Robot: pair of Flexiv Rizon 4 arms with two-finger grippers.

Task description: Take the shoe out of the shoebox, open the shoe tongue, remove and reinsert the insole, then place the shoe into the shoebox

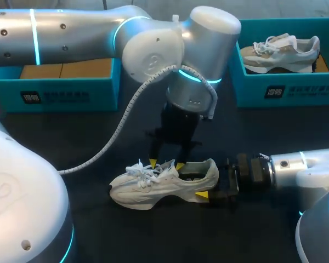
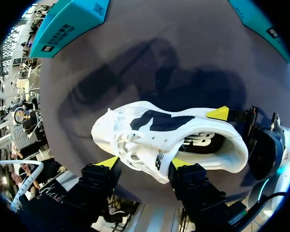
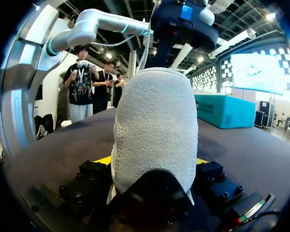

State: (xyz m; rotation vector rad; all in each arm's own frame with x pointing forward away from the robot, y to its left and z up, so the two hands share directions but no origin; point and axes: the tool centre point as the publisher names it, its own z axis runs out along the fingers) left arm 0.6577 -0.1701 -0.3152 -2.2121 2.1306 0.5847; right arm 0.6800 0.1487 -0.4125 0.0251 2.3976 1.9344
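off-task items on the table

dark matte table [image 1: 252, 131] under everything. at its far right edge sits a teal open-topped box [image 1: 312, 90], a small black label [image 1: 274, 91] on its near wall. inside lies a second sneaker [image 1: 282, 55], white and beige, on its side, with its toe toward the middle of the table, its heel at the box's outer end, and white laces bunched at the toe end. a dark patch shows behind its heel; cannot tell what it is.
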